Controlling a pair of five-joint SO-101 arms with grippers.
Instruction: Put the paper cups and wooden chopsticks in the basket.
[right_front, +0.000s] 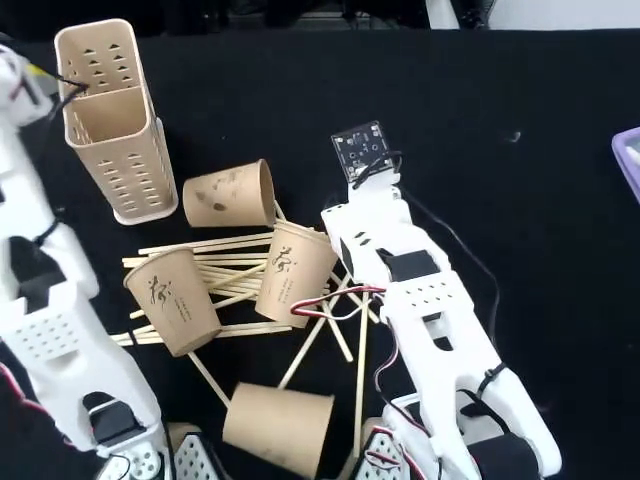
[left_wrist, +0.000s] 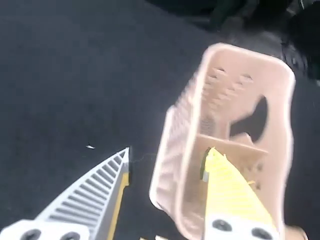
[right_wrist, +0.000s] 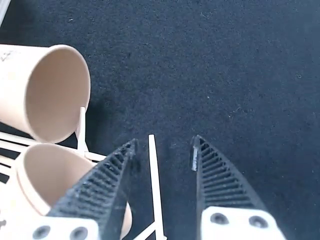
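Currently my right pincer (right_wrist: 165, 145) is spread, one finger on each side of a single chopstick (right_wrist: 154, 185) that lies flat on the bench (right_front: 500, 200). My left pincer (left_wrist: 167, 150) is also spread: one finger sits inside the basket (right_front: 105, 120), the other outside its wall. The basket stands upright at the far left of the bench. The other chopsticks (right_front: 215, 268) lie in a loose heap near it. Four cups (right_front: 172, 300) rest on and around that heap, and none is in the basket.

Handling, as I judge it:
- The chopstick is light, stiff and thin. It is likely to roll or pivot, so I should pinch it near mid-length with the fingertips down at the bench surface.
- The cups are light and thin-walled and will crush easily. I should take one across the rim with low force.

Clearance: two of the cups sit just beside my right pincer on one side, and the opposite side is open bench. The basket mouth is narrow and divided, and my left finger occupies part of one compartment.
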